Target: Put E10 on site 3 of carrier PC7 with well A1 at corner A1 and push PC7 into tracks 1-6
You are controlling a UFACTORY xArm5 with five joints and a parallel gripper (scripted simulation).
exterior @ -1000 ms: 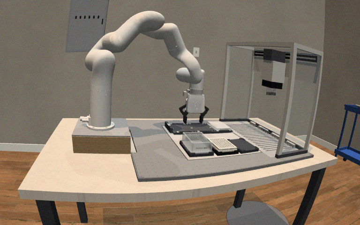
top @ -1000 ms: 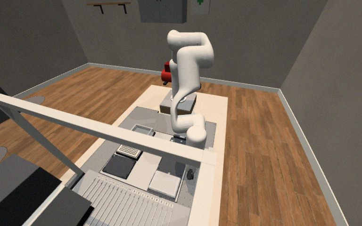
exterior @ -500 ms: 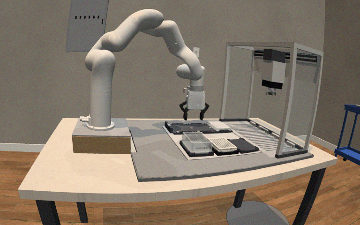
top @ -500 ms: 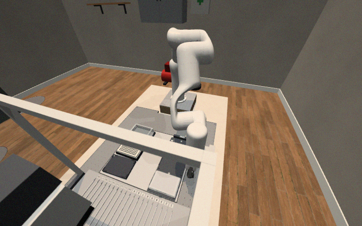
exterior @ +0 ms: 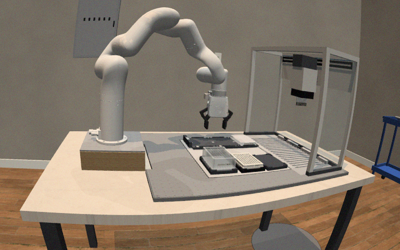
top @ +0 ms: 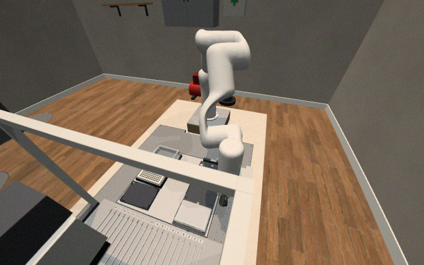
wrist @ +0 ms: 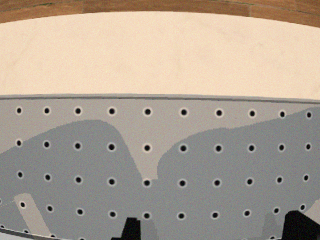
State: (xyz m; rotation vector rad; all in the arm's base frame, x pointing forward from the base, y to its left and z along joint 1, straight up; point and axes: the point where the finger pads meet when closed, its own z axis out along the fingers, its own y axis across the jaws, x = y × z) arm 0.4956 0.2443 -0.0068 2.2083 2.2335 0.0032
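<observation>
with e10 already on site 3 of pc7, the work appears to be between loading and pushing, the arm poised above the bench. the jaws hang wide apart, pointing down, with nothing between them. pc7 lies below them on the apron, outside their grip, its handle toward the arm's base; e10 sits lower than the jaws and off to the side of the rails. whether the jaws stand directly over pc7 or slightly beside it cannot be told. e10 looks flat, though its labels and a1 corner are too small to read. e01 and e07 occupy their nests, while s3 stands empty. the next move likely calls for taking or pushing pc7 at the handle, squaring it to tracks 1-6 and sliding it in straight; a skewed start could leave it riding up on the ribs.

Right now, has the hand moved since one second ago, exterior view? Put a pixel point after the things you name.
Yes, upward: the hand (top: 223, 200) (exterior: 215, 126) (wrist: 212, 227) dipped below the table's (top: 258, 131) (exterior: 88, 188) (wrist: 160, 55) far edge line then; now it hangs wholly above.
</observation>
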